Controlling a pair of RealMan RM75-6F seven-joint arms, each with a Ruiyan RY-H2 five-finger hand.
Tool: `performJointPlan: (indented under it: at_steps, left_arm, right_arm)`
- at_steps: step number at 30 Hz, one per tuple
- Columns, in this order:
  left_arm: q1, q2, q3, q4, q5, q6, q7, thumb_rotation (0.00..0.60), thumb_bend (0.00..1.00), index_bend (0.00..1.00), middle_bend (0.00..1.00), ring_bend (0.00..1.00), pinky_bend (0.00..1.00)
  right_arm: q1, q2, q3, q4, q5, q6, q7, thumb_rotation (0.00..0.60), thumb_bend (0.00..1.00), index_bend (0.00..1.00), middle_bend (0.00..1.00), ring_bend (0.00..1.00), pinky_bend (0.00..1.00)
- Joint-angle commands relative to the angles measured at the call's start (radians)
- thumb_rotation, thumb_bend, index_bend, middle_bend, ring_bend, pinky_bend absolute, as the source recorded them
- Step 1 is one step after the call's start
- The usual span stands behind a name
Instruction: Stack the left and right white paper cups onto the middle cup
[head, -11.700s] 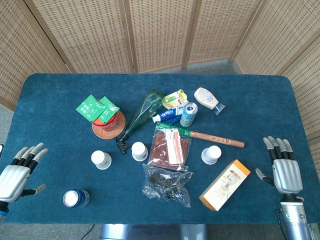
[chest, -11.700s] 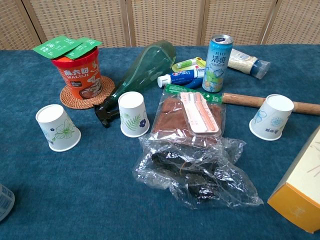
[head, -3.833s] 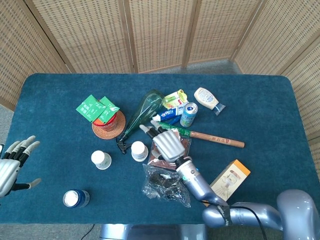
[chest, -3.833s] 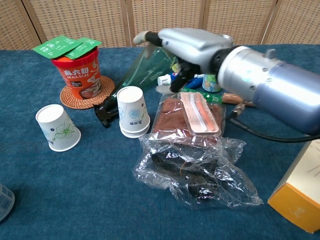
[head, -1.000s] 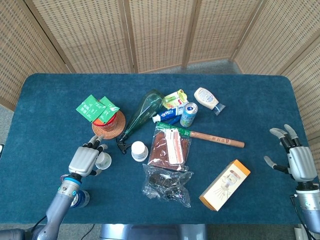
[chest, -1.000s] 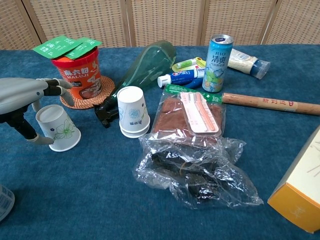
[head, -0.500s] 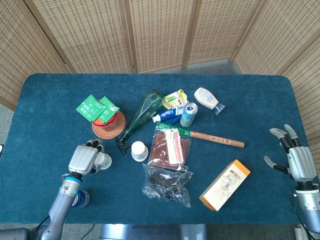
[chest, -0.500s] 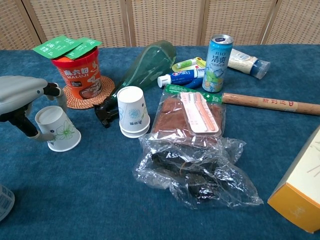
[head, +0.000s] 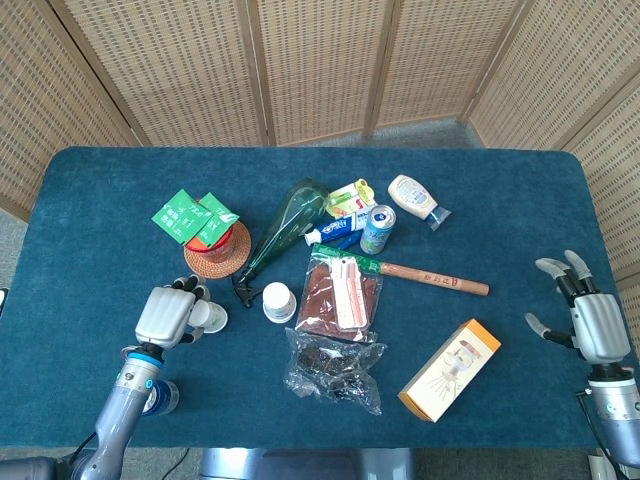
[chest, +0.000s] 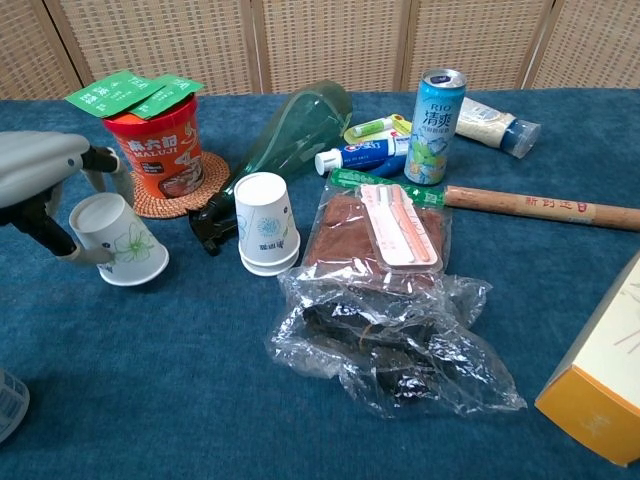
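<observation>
Now left hand (chest: 35, 165) is wrapping its fingers (chest: 98, 158) round the left cup (chest: 118, 240), tipping it w/ rim partly off the worktop (chest: 180, 400). Middle stack (chest: 266, 223) is standing upright just to the hand's right, w/ right cup apparently already on it. Cup's long axis is leaning twd the hand. Right hand (head: 592, 325) is hanging well apart at right edge, fingers spread, holding nothing, so left is nearer.
</observation>
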Motion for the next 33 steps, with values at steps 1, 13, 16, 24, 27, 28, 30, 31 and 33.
performJointPlan:
  at_steps: [1,13,16,24,27,28,30,31,33]
  left_arm:
    - [-0.003,0.039,-0.017,-0.057,0.009,0.004,-0.015,0.6,0.26,0.44,0.28,0.32,0.59]
    - [-0.092,0.082,-0.119,-0.217,-0.012,-0.004,0.041,0.6,0.26,0.44,0.28,0.32,0.59]
    - [-0.127,0.062,-0.153,-0.224,-0.06,-0.023,0.043,0.6,0.26,0.44,0.28,0.31,0.59]
    - [-0.208,-0.005,-0.183,-0.231,-0.167,-0.017,0.118,0.6,0.25,0.43,0.28,0.31,0.58]
    - [-0.229,-0.027,-0.186,-0.23,-0.184,-0.004,0.135,0.6,0.25,0.43,0.28,0.3,0.58]
    - [-0.235,-0.033,-0.185,-0.227,-0.185,0.002,0.143,0.6,0.25,0.43,0.28,0.3,0.58]
    - [-0.247,-0.045,-0.184,-0.22,-0.188,0.009,0.149,0.6,0.25,0.43,0.28,0.3,0.57]
    - [-0.251,-0.049,-0.184,-0.218,-0.192,0.011,0.151,0.6,0.25,0.43,0.28,0.3,0.57]
    - [-0.259,-0.054,-0.182,-0.211,-0.202,0.019,0.16,0.6,0.25,0.43,0.28,0.3,0.57]
  right_arm:
    - [0.0,-0.002,-0.002,0.0,-0.002,-0.003,-0.004,0.6,0.25,0.19,0.24,0.07,0.43]
    - [0.0,-0.006,-0.005,0.0,0.001,-0.022,-0.016,0.6,0.25,0.19,0.24,0.07,0.43]
    - [0.0,-0.004,-0.004,-0.002,0.001,-0.023,-0.015,0.6,0.26,0.19,0.24,0.07,0.44]
    - [0.0,-0.003,-0.001,-0.001,0.0,-0.022,-0.013,0.6,0.26,0.19,0.24,0.07,0.44]
    - [0.0,-0.003,-0.001,0.0,0.0,-0.022,-0.013,0.6,0.26,0.19,0.24,0.07,0.44]
    - [0.0,-0.003,-0.001,0.0,0.0,-0.022,-0.013,0.6,0.26,0.19,0.24,0.07,0.43]
    - [0.0,-0.003,0.001,0.0,0.001,-0.022,-0.012,0.6,0.26,0.19,0.24,0.07,0.44]
    - [-0.001,-0.003,0.002,0.0,0.002,-0.021,-0.011,0.6,0.26,0.19,0.24,0.07,0.44]
    - [-0.001,-0.003,0.004,0.0,0.002,-0.018,-0.012,0.6,0.26,0.19,0.24,0.07,0.44]
